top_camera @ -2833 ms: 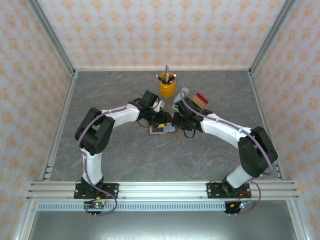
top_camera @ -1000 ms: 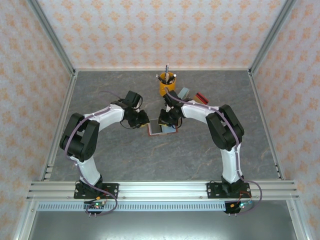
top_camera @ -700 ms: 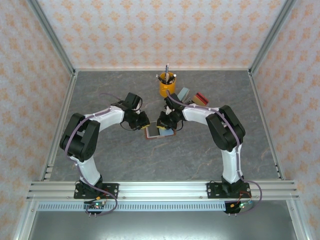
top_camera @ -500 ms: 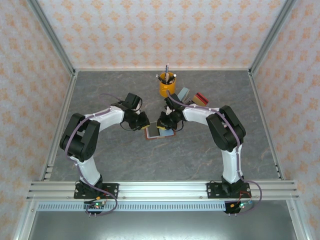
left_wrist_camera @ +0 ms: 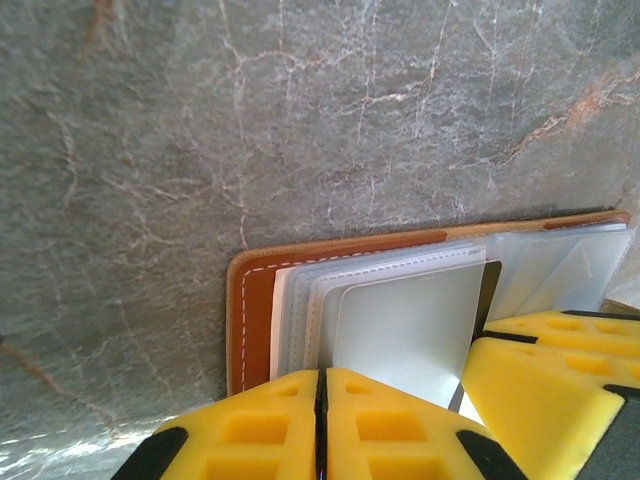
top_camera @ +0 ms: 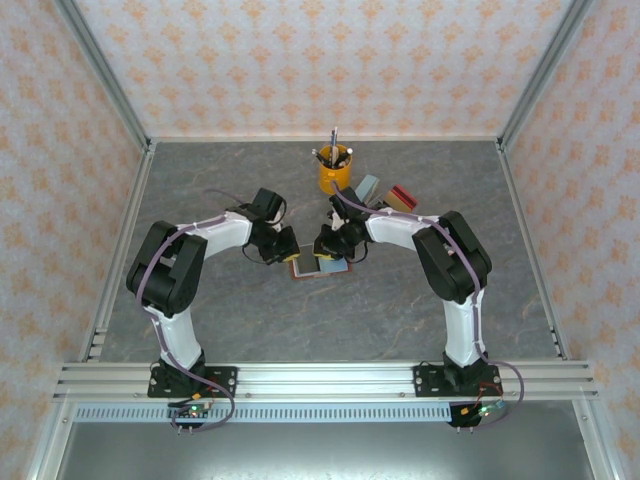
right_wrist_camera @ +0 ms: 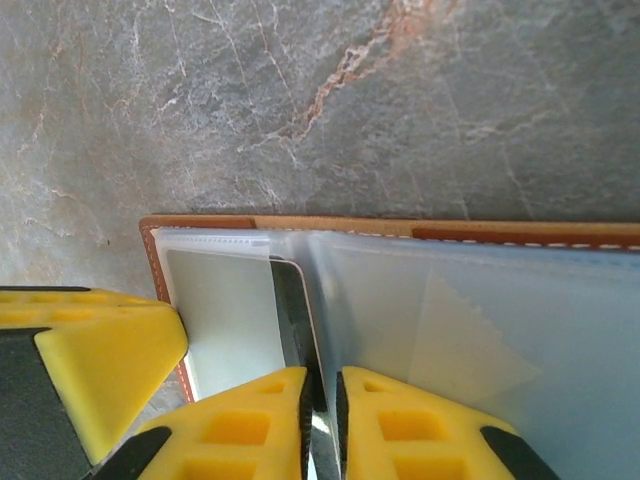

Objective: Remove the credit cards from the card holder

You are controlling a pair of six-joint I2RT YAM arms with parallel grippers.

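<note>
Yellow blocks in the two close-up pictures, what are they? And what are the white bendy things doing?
The white bendy things are two robot arms, left and right, bolted to a table. The wide picture looks down from above; each close-up comes from a small camera on one arm's wrist. The yellow blocks are the arms' fingers. The left fingers are shut at the edge of a brown wallet lying open on the grey table. The right fingers seem to pinch one of its clear pocket pages. Further back are a yellow cup of pens, a pale blue block and something red.
</note>
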